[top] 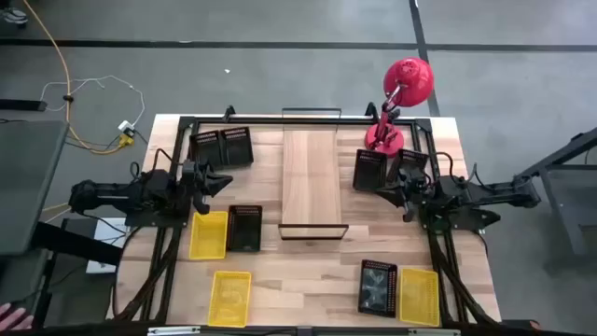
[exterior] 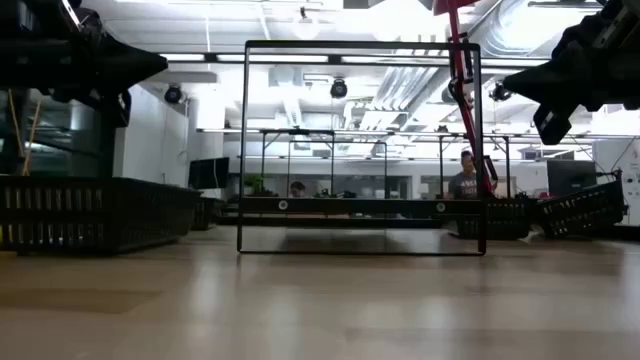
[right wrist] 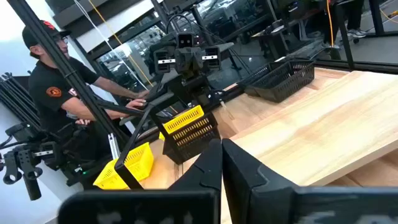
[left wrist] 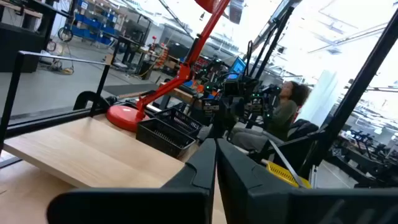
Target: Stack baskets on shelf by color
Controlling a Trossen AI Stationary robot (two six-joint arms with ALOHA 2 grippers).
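Observation:
The shelf (top: 313,177), a long light-wood board with black wire rails at its ends, lies in the middle of the table. Black baskets (top: 244,227) rest at the far left (top: 222,147), left of the shelf, right of it (top: 371,170) and near the front right (top: 378,287). Yellow baskets lie at the left (top: 209,233), front left (top: 230,299) and front right (top: 419,295). My left gripper (top: 219,179) hovers shut, left of the shelf. My right gripper (top: 384,189) hovers shut, right of it, beside the black baskets (left wrist: 168,130).
A red desk lamp (top: 401,93) stands at the far right corner, its base (left wrist: 124,115) behind the right black baskets. A black frame rail runs round the table's far edge (top: 308,117). People sit beyond the table in the wrist views.

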